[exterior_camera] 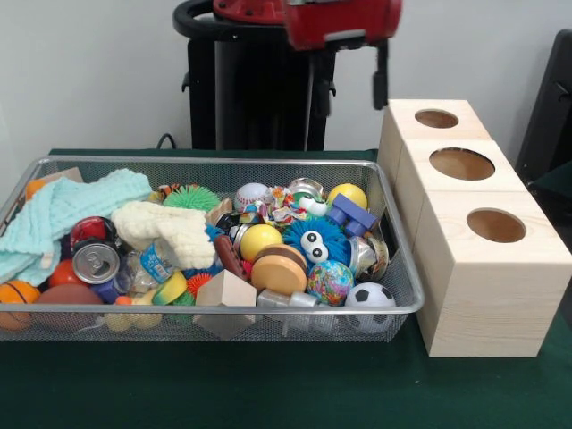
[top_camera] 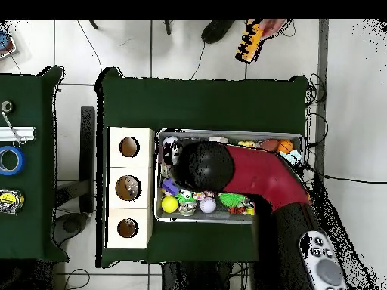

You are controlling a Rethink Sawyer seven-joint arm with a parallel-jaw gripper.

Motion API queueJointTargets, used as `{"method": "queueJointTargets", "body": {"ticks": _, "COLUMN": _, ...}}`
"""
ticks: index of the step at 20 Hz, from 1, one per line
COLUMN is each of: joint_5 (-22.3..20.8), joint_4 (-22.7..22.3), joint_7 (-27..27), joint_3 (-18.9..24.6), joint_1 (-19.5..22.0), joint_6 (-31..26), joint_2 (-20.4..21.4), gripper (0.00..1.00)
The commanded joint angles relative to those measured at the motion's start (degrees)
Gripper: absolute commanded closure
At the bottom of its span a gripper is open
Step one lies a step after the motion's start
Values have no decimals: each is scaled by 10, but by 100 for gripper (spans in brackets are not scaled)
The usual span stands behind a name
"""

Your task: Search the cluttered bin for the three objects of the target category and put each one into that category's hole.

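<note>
The wire mesh bin (exterior_camera: 223,162) stands on the green table, crammed with balls, toys and cloths. In it are a yellow ball (exterior_camera: 259,239), a blue spiky ball with eyes (exterior_camera: 315,239), a soccer ball (exterior_camera: 369,297), a baseball (exterior_camera: 251,194), a soda can (exterior_camera: 96,261) and a mint cloth (exterior_camera: 63,210). Three pine cubes stand to its right. A smaller hole (exterior_camera: 436,118) is in the farthest cube; it also shows in the overhead view (top_camera: 127,227). My gripper (exterior_camera: 381,88) hangs high above the bin's right end, holding nothing I can see. In the overhead view the arm (top_camera: 257,175) covers the middle of the bin (top_camera: 227,134).
The widest hole is in the middle cube. A cream cloth (exterior_camera: 170,231), a wooden cube (exterior_camera: 225,293) and a wooden disc (exterior_camera: 279,271) lie among the toys. A side table holds a blue tape roll (top_camera: 10,160). A person's shoe (top_camera: 218,30) shows at the overhead view's top edge.
</note>
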State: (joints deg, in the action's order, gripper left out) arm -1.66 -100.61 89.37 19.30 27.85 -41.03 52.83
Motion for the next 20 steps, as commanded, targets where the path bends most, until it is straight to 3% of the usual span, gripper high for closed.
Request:
{"method": "queueJointTargets", "body": {"ticks": 1, "joint_5": -18, "joint_4": 41, "joint_7": -108, "joint_3": 52, "joint_1": 69, "joint_6": -85, "joint_2": -25, "gripper": 0}}
{"method": "queueJointTargets", "body": {"ticks": 8, "joint_5": -24, "joint_4": -16, "joint_7": -107, "joint_3": 63, "joint_1": 139, "joint_6": -56, "joint_2": 4, "gripper": 0}}
{"method": "queueJointTargets", "body": {"ticks": 12, "joint_5": -40, "joint_4": -62, "joint_7": -111, "joint_3": 89, "joint_1": 190, "joint_6": 30, "joint_2": -22, "gripper": 0}}
{"method": "queueJointTargets", "body": {"ticks": 15, "joint_5": -49, "joint_4": -110, "joint_7": -125, "joint_3": 109, "joint_1": 228, "joint_6": 55, "joint_2": -1, "gripper": 0}}
{"method": "queueJointTargets", "body": {"ticks": 20, "joint_5": -38, "joint_4": -152, "joint_7": -113, "joint_3": 145, "joint_1": 278, "joint_6": 55, "joint_2": 34, "gripper": 0}}
